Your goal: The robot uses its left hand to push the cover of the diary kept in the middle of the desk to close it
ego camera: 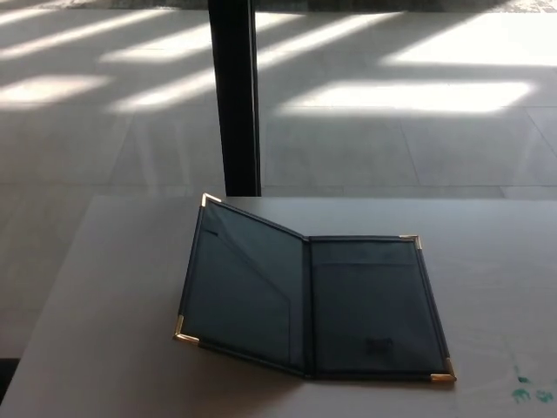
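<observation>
Diary point(313, 300) lying open in the middle of a pale desk point(104, 287), seen from the head camera, spine running near to far. Right half flat on the surface; left cover point(239, 287) raised off the desk and tilted, brass corners point(185, 336) catching the light at its near and far edges. Neither robot hand in frame, so impossible to say how far either is open or whether anything is held; nothing touching the diary. Push not yet begun, by the look of it. Risks ahead, judged from this layout: a push landing low on the raised cover, near the spine, likely to slide the whole diary to the right across the smooth top rather than fold it; a push stopping short, likely to let the cover fall back open to the left; a push off-centre toward the near or far corner, likely to twist the diary round. Green marks point(531, 394) at the near right of the desk, well apart from the diary. Beyond the far edge, a dark post point(235, 96) and a sunlit tiled floor point(409, 96).
</observation>
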